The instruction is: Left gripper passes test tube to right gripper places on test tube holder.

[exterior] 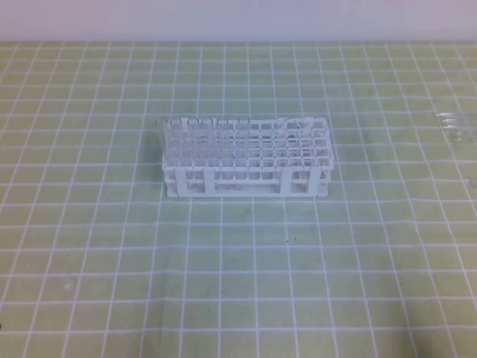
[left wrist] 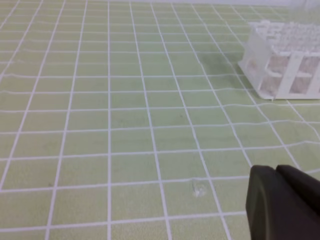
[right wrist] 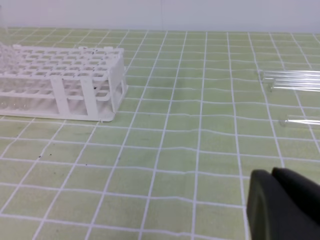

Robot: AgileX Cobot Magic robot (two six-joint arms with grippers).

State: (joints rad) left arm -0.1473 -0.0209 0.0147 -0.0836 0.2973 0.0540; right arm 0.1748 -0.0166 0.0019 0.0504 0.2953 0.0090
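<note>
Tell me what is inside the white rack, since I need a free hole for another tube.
The rack already holds clear tubes standing in its left-hand holes. Most holes toward the right look empty, though the picture is too blurred for an exact count.

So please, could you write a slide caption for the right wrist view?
Shut right gripper above green grid mat; white test tube holder left, loose test tubes lying right.
</note>
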